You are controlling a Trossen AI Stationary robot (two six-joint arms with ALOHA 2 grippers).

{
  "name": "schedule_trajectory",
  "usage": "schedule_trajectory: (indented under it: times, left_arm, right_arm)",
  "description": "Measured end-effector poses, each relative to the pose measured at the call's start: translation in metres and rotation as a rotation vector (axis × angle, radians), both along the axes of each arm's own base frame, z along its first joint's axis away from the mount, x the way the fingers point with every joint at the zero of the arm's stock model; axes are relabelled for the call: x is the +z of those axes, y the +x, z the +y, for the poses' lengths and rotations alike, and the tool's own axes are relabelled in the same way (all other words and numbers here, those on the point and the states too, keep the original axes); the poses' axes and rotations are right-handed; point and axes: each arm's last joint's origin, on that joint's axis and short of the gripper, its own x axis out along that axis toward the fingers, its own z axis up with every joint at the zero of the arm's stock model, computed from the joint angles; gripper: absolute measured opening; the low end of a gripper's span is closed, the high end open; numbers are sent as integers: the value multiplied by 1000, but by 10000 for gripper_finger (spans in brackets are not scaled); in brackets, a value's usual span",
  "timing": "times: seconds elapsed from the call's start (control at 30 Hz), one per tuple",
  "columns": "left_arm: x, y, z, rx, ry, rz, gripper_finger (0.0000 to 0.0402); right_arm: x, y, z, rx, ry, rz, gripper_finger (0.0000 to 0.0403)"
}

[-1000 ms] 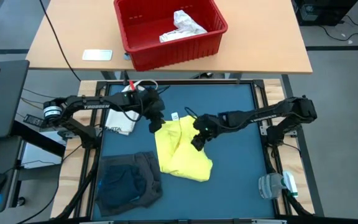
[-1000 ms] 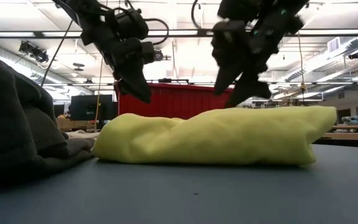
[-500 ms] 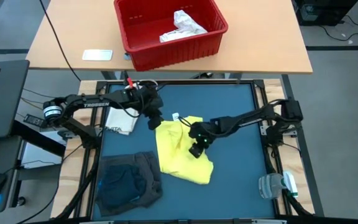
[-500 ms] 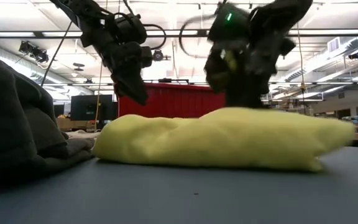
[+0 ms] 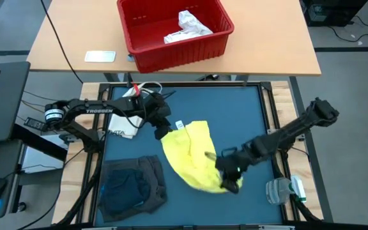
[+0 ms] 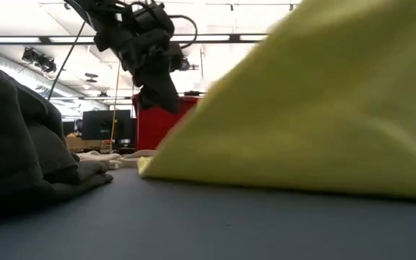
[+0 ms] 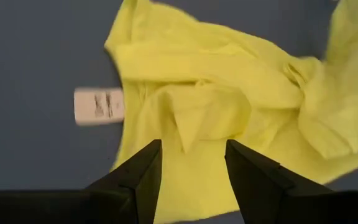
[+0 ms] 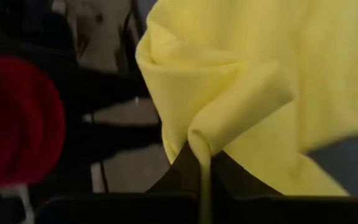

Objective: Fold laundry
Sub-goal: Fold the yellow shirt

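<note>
yellow garment (image 5: 193, 156): soft matt cloth, fine knit, creased into rounded folds; a small white sewn label at one edge
grey garment (image 5: 133, 186): thick matt cloth, heavier weave, rumpled
bench (image 5: 248, 121): matt dark blue mat, smooth, framed in pale bare wood
red bin (image 5: 174, 32): hard moulded plastic, slight sheen, ribbed walls
white item in bin (image 5: 187, 27): crumpled, lacy-looking cloth
back table (image 5: 69, 32): smooth light wood-look top, satin finish
right end effector (image 8: 199, 177): dark matt plastic fingers, pinched on a yellow fold
left end effector (image 7: 191, 180): dark matt plastic, smooth, fingers apart
clear item (image 5: 280, 190): glossy see-through plastic, green trim
</note>
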Motion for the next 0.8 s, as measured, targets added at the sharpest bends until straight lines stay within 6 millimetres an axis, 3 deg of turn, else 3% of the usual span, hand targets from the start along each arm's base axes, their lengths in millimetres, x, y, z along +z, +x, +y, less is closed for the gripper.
schedule_trajectory:
  times: [0.13, 0.27, 0.37, 0.5, 0.63, 0.73, 0.8]
  left_arm:
    - [-3, 11, -10, -14, -18, -33, 181]
    - [-12, 24, -21, -43, -55, -56, 181]
    - [-23, 35, -27, -72, -85, -61, 181]
    - [-37, 45, -32, -91, -115, -54, 181]
    - [-50, 53, -33, -96, -117, -56, 181]
    - [-63, 59, -30, -91, -118, -54, 181]
    - [-75, 62, -26, -69, -134, -25, 181]
  right_arm:
    - [-27, -1, 30, 55, -22, 97, 27]
    - [-44, -7, 50, 56, 59, 260, 100]
    - [-38, -16, 67, 97, 190, 341, 158]
    - [-6, -29, 82, 135, 387, 340, 202]
    - [14, -37, 75, 75, 360, 206, 203]
    - [7, -31, 47, -90, 144, 141, 195]
    - [-7, -25, 20, -256, -36, 212, 189]
